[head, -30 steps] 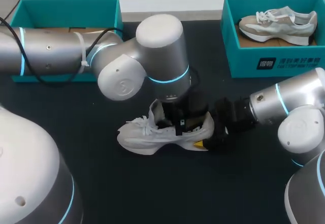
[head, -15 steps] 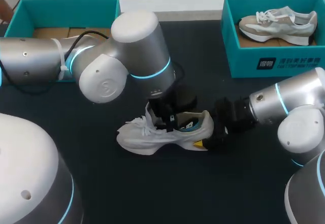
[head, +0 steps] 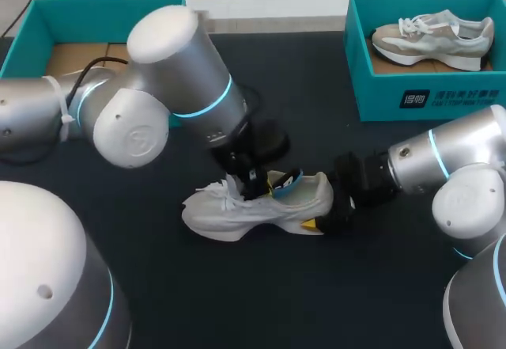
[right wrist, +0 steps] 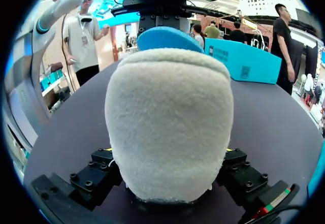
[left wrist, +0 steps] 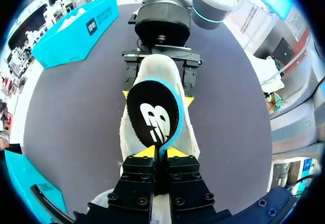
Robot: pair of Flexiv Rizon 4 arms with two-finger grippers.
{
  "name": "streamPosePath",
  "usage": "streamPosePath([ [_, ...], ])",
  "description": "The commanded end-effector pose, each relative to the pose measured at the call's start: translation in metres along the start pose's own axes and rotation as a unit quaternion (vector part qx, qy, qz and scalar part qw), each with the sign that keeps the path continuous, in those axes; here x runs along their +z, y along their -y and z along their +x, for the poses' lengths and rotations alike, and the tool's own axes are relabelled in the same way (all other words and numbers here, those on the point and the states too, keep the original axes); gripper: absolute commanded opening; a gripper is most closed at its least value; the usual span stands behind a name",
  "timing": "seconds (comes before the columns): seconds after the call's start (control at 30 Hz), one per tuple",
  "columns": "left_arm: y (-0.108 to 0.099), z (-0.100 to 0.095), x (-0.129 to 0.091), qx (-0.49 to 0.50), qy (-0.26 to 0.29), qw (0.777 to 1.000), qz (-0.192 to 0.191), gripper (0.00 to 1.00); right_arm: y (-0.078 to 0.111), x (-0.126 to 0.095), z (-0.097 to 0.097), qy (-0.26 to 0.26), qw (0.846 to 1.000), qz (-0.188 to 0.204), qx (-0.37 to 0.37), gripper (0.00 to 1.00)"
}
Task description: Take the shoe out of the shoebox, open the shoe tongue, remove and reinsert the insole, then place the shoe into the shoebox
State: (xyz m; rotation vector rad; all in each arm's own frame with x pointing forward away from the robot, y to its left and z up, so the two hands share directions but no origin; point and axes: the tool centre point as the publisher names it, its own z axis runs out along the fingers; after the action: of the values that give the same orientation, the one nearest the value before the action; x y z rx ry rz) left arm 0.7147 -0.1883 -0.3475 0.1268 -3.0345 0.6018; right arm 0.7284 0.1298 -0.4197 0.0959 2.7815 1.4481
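Left end effector point(left wrist: 160, 153) pinched the visible part of the floppy insole point(left wrist: 155, 115). Right end effector point(right wrist: 167, 152), at 3 o'clock, clamped the light shoe point(head: 237, 210) by its squishy heel, probably the best grip.

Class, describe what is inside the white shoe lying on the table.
A black insole with a blue edge sticks up out of the white shoe, pinched by the fingers of the left gripper. The shoe's toe end is covered by the upper and cannot be seen.
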Motion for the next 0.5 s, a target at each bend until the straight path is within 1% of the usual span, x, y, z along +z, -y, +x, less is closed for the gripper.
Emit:
streamPosePath([
  [0.03, -0.003, 0.002, -0.013, 0.001, 0.006, 1.0, 0.01, 0.0, -0.001, -0.001, 0.0, 0.001, 1.0, 0.002, 0.0, 0.0],
  [0.23, 0.005, -0.004, -0.022, 0.004, 0.013, 1.0, 0.013, 0.0, -0.001, -0.001, 0.0, 0.001, 1.0, 0.002, 0.0, 0.0],
  [0.5, 0.023, -0.021, -0.029, 0.018, 0.024, 0.999, 0.018, 0.0, -0.001, -0.001, 0.0, 0.001, 1.0, 0.002, 0.0, 0.0],
])
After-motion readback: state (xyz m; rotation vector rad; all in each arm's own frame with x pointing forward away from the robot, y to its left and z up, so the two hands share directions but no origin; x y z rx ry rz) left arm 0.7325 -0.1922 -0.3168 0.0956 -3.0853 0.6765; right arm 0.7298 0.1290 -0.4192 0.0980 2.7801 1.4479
